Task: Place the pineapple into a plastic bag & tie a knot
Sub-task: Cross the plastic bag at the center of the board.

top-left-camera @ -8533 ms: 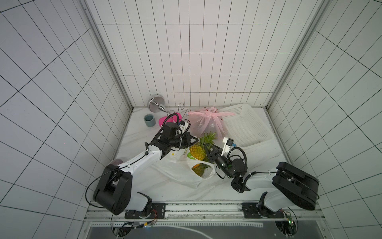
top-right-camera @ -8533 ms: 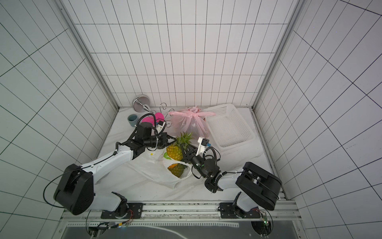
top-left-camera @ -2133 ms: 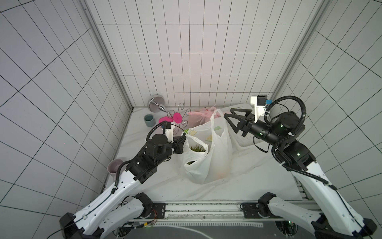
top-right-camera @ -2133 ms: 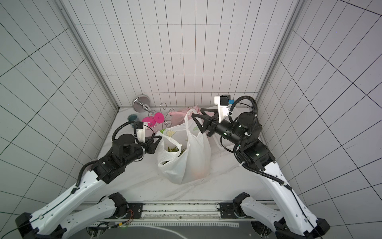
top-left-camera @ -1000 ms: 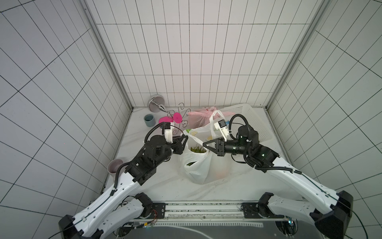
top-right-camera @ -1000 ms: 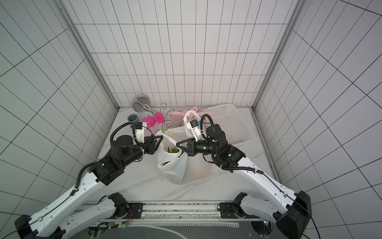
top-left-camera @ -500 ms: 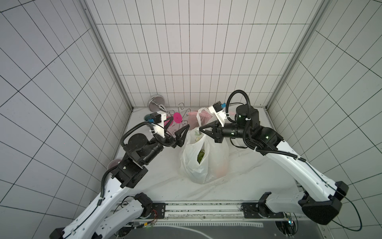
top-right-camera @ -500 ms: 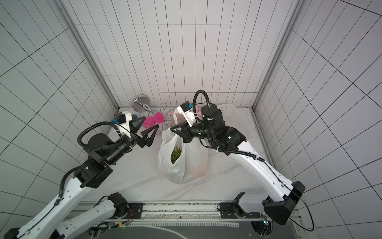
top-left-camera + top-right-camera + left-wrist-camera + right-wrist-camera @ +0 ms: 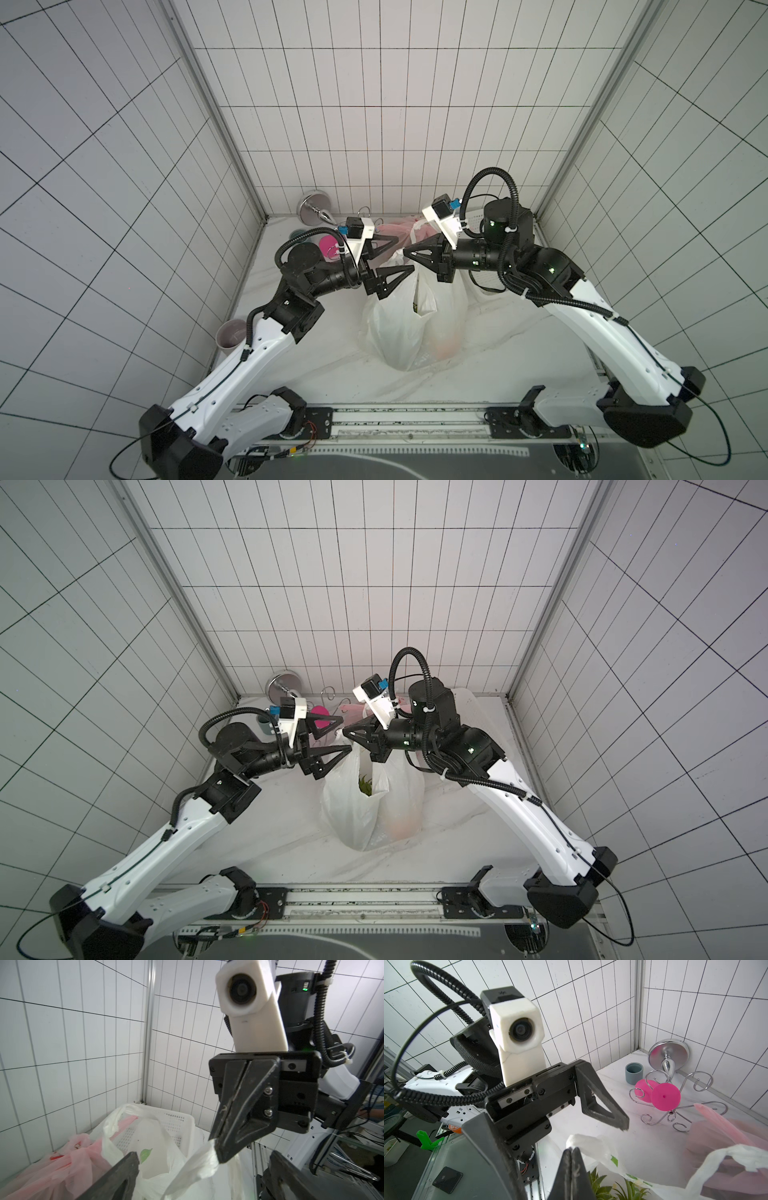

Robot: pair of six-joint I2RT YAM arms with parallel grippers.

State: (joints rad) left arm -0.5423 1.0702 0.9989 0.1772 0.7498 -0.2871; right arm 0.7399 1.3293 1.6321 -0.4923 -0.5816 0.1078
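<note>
A white plastic bag [image 9: 395,332] [image 9: 353,812] stands upright mid-table, pulled up by one handle [image 9: 193,1169]. My right gripper [image 9: 405,252] [image 9: 345,732] [image 9: 572,1149] is shut on that handle's end. The pineapple is inside the bag: green leaves [image 9: 365,785] [image 9: 602,1188] show at the mouth, and orange skin [image 9: 446,349] glows through the plastic. My left gripper [image 9: 402,254] [image 9: 345,734] [image 9: 203,1154] is open wide, level with the right gripper's tip [image 9: 216,1147], which sits between its fingers [image 9: 604,1109]. The bag's other handle [image 9: 116,1122] [image 9: 716,1159] loops free.
A tied pink bag [image 9: 52,1167] [image 9: 726,1132] and a white basket [image 9: 176,1124] [image 9: 469,704] sit behind the bag. A chrome hook stand [image 9: 664,1064], pink discs [image 9: 665,1096] and a grey-blue cup [image 9: 634,1073] fill the back left corner. A lilac cup [image 9: 230,336] stands at the left wall.
Both arms have risen, and the right gripper has drawn the bag upright by its handle. The left gripper has opened wide, let go of the bag and come up facing the right gripper's tip.
</note>
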